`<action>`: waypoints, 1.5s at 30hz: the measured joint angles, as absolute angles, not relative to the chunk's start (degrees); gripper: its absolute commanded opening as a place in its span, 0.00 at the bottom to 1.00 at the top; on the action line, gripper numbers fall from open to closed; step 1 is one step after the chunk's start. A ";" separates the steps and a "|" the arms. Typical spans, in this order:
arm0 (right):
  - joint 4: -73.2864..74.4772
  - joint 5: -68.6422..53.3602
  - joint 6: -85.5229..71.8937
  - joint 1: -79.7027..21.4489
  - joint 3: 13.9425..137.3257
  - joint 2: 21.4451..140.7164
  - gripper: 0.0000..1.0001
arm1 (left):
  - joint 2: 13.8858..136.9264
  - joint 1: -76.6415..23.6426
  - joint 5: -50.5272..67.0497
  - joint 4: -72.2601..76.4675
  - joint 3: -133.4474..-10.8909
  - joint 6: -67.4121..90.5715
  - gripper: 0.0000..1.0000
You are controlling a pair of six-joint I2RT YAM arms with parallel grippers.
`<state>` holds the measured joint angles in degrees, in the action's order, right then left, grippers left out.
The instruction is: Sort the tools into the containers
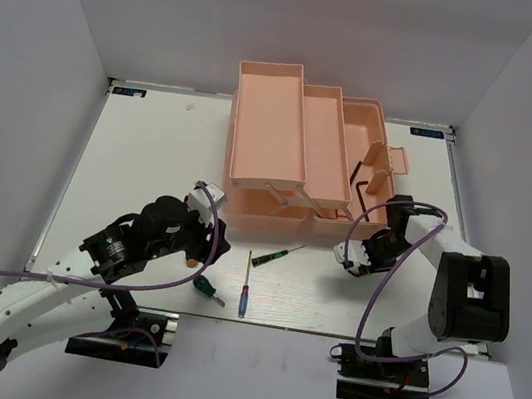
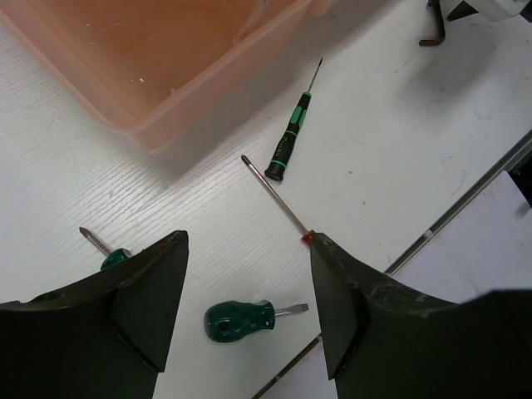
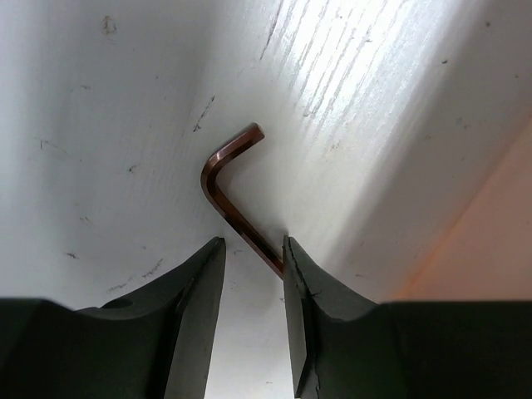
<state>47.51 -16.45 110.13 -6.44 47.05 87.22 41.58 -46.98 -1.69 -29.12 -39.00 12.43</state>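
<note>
Tools remain mostly unsorted: the green precision screwdriver (image 1: pixel 275 255), blue slim screwdriver (image 1: pixel 242 302) and stubby screwdriver (image 2: pixel 249 316) lie on the worktop (image 1: pixel 154 141) near the toolbox (image 1: pixel 284 152), where a dark hex key (image 1: pixel 359 189) is seen. The left claw (image 2: pixel 249 249) is held wide apart above the stubby screwdriver. The right claw (image 3: pixel 253 245), narrowly apart, straddles a copper hex key (image 3: pixel 235 214), not yet clamped.

Bright, even light with soft shadows; glare whitens the table (image 3: pixel 357 66) in the right wrist view.
</note>
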 measured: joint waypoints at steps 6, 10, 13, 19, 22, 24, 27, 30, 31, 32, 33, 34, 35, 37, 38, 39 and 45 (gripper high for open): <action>52.60 -15.09 111.66 -7.20 51.99 92.40 0.39 | 41.93 -46.98 -1.72 -29.15 -39.00 12.43 0.71; 52.93 -13.74 112.66 -8.10 52.42 92.86 0.34 | 42.06 -46.98 -1.72 -29.12 -39.00 12.43 0.71; 52.14 -12.71 112.92 -8.73 51.24 92.12 0.29 | 42.06 -46.98 -1.72 -29.12 -39.00 12.43 0.71; 49.84 -11.25 111.59 -9.41 48.14 89.52 0.14 | 42.06 -46.98 -1.72 -29.12 -39.00 12.43 0.71; 48.71 -11.05 110.24 -9.43 46.87 88.09 0.04 | 42.06 -46.98 -1.72 -29.12 -39.00 12.43 0.71; 47.77 -11.11 108.95 -9.43 45.98 86.85 0.00 | 42.06 -46.98 -1.72 -29.12 -39.00 12.43 0.71; 46.22 -11.60 106.04 -9.32 44.97 84.82 0.00 | 42.06 -46.98 -1.63 -29.12 -39.00 12.43 0.71; 46.19 -12.29 102.35 -8.93 43.66 82.89 0.00 | 42.19 -46.98 -0.69 -29.04 -39.00 12.32 0.71; 46.98 -12.88 101.01 -8.73 43.13 81.97 0.00 | 42.37 -46.98 -0.08 -28.91 -38.98 12.23 0.71; 48.51 -13.76 99.61 -8.54 42.78 80.93 0.00 | 42.61 -46.98 0.69 -28.62 -38.92 11.99 0.71; 49.93 -14.76 98.52 -8.38 42.63 79.72 0.00 | 43.00 -46.98 1.76 -28.34 -38.87 11.84 0.71; 51.53 -16.16 96.97 -8.29 42.68 77.95 0.00 | 43.51 -46.98 2.79 -28.10 -38.85 11.66 0.71; 52.88 -17.39 95.66 -8.23 42.92 76.29 0.00 | 44.18 -46.98 3.92 -27.75 -38.85 11.42 0.70; 55.81 -20.25 91.92 -8.10 44.45 72.40 0.00 | 46.37 -46.98 5.85 -26.94 -38.85 11.16 0.67; 57.01 -21.52 89.95 -8.10 45.63 70.89 0.00 | 47.77 -46.98 6.72 -26.63 -38.85 11.00 0.65; 57.76 -22.83 87.79 -8.01 47.00 69.43 0.00 | 49.25 -46.98 7.25 -26.39 -38.85 10.92 0.64; 56.95 -25.69 69.97 -7.53 53.78 64.60 0.00 | 57.32 -47.42 7.84 -26.85 -38.79 12.43 0.62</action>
